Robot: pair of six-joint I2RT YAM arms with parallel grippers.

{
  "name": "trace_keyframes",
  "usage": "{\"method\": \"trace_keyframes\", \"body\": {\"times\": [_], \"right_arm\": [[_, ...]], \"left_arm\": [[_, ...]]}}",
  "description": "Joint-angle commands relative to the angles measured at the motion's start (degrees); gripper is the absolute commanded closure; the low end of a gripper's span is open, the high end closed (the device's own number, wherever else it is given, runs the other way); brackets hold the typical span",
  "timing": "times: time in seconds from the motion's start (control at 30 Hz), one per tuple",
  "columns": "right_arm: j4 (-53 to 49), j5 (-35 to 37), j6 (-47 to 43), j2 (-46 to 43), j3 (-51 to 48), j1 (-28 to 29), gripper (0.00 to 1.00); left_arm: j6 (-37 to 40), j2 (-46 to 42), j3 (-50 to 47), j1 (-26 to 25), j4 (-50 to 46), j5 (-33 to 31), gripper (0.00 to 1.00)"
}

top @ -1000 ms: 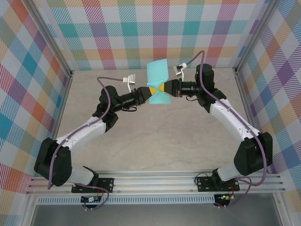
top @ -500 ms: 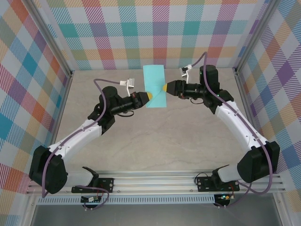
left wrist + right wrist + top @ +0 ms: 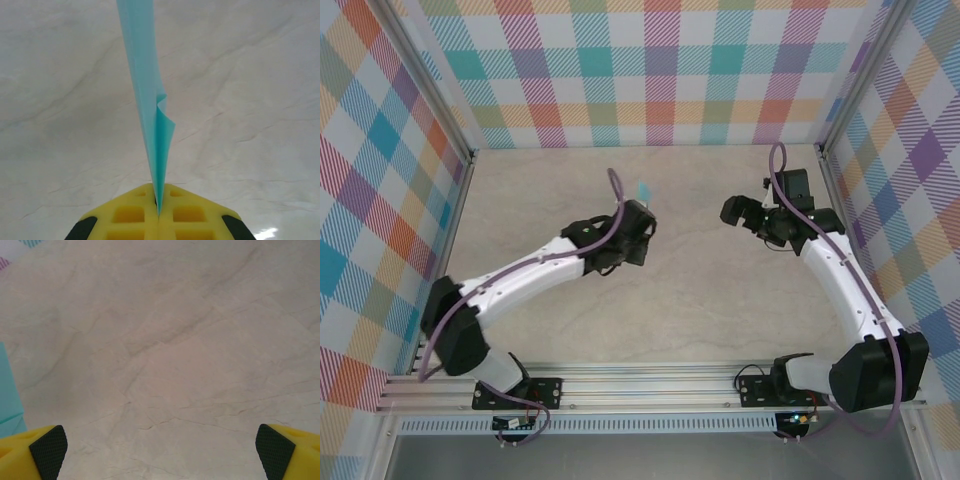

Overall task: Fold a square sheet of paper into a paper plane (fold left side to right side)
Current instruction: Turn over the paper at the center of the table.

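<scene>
The light-turquoise sheet of paper [image 3: 150, 100] is folded over on itself. It stands edge-on, pinched at its lower end between the yellow pads of my left gripper [image 3: 158, 210], which is shut on it. From above, just a sliver of the paper [image 3: 643, 190] pokes out past the left wrist near the table's middle back. I cannot tell whether it has a paper plane's shape. My right gripper [image 3: 734, 210] hangs to the right of the paper, apart from it and open. Its fingertips [image 3: 47, 445] stand wide with bare table between them, and a turquoise corner [image 3: 7, 395] shows at the left edge.
The beige marbled tabletop [image 3: 700, 300] lies under both arms. Plaid walls with aluminium posts [image 3: 832, 200] close in the left, back and right sides. The arms' mounting rail [image 3: 650, 385] runs along the near edge.
My right gripper has opened, let go of the paper and drawn back to the right. My left gripper has shut on the paper and turned it edge-on, moving down.
</scene>
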Motion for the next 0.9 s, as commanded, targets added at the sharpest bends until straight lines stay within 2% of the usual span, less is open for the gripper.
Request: {"method": "trace_keyframes", "body": {"times": [0.0, 0.13, 0.37, 0.47, 0.53, 0.7, 0.87], "right_arm": [[-1.4, 3.6, -0.5, -0.3, -0.6, -0.3, 0.00], [-1.7, 4.5, -0.8, -0.8, -1.6, -0.4, 0.00], [-3.0, 6.6, -2.5, -2.6, -3.4, -0.6, 0.00], [-3.4, 7.0, -3.4, -3.3, -3.9, -0.7, 0.00], [-3.7, 7.0, -4.0, -3.4, -4.3, -1.0, 0.00], [-3.7, 3.4, -4.7, -2.8, -5.2, -2.6, 0.00], [0.9, -9.2, -5.7, -1.1, -6.6, -3.2, 0.00]], "left_arm": [[-4.7, 8.2, 7.3, -2.2, -15.8, -15.9, 1.00], [-7.1, 18.0, 13.9, -3.0, -20.4, -16.7, 1.00], [-7.6, 30.8, 23.3, -3.0, -24.6, -11.0, 1.00], [-6.8, 35.1, 27.9, -3.0, -25.8, -6.8, 0.96], [-5.9, 37.3, 30.7, -2.8, -25.6, -3.2, 0.88], [-3.2, 38.2, 35.5, -1.8, -23.3, 6.1, 0.55], [-1.8, 30.8, 30.7, 1.4, -14.0, 18.8, 0.38]]}}
